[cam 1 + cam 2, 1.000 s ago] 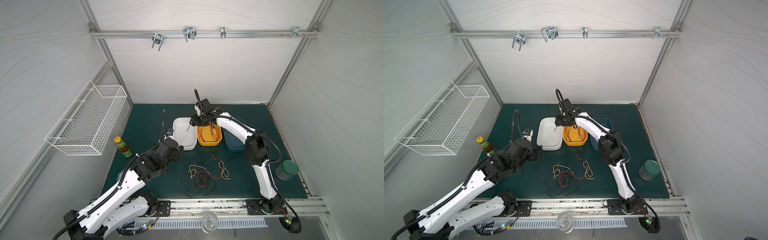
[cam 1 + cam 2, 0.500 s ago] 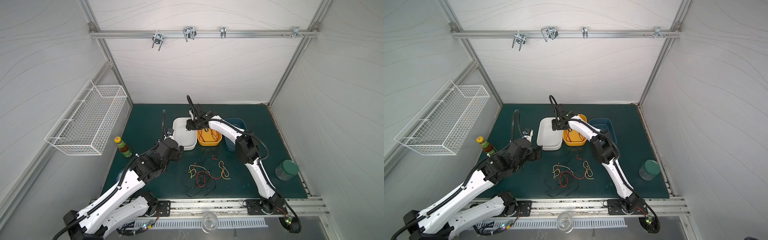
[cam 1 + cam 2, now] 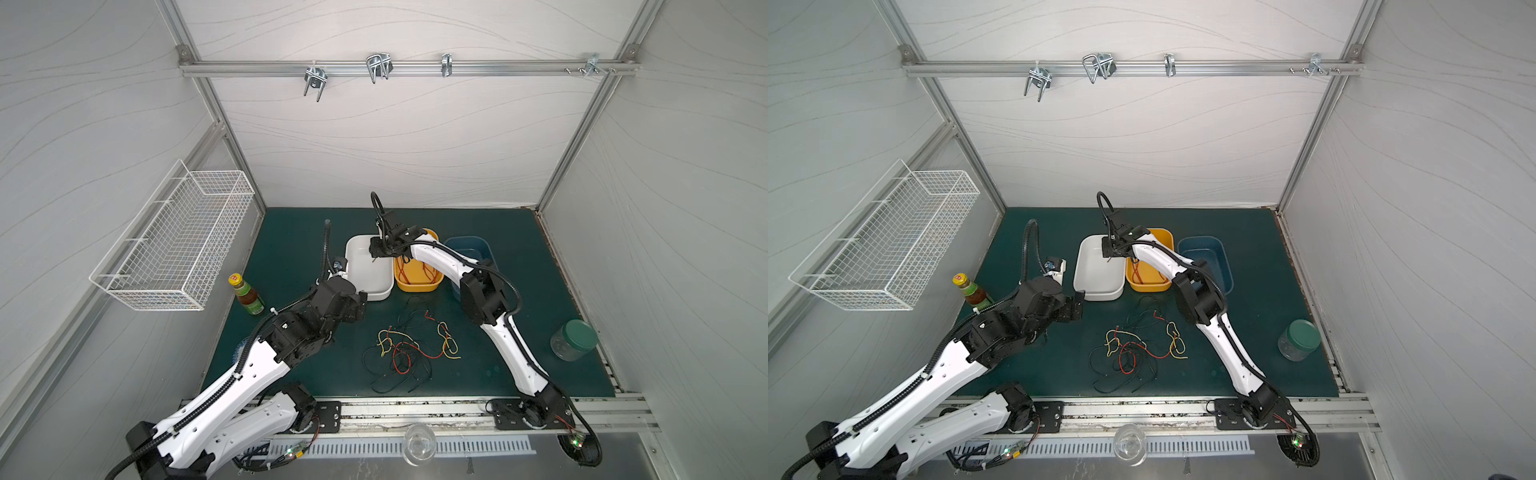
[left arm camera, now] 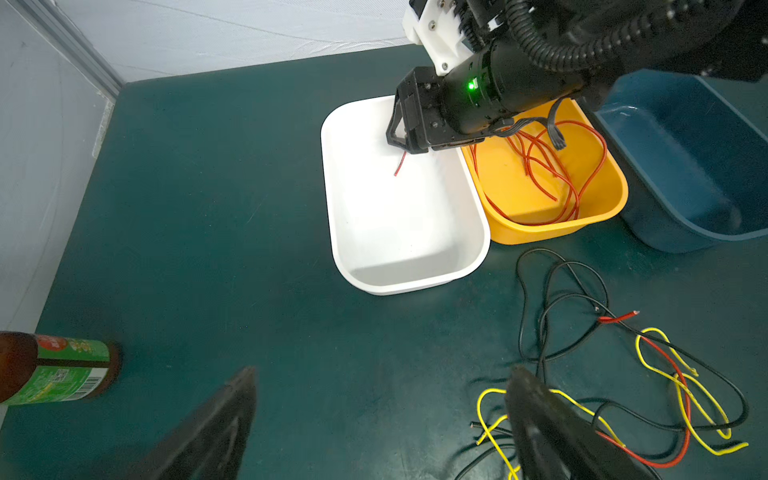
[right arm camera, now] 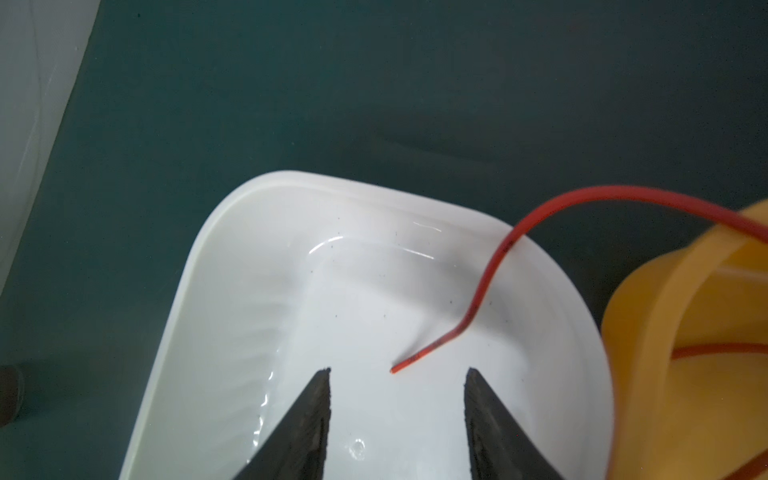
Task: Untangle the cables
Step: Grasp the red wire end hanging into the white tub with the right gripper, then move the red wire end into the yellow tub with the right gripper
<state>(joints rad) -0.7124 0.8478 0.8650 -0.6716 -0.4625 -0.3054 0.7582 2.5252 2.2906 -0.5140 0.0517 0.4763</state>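
Over the white bin, we see the right gripper spread, 1 red cable end loose between its jaws. The left gripper is spread too, near the tangled cables on the mat.

Three tubs stand side by side on your bench: the left tub, the middle tub with cables in it, the right tub. Before them lies the cable tangle; a sauce bottle stands at your left, a jar at your right.
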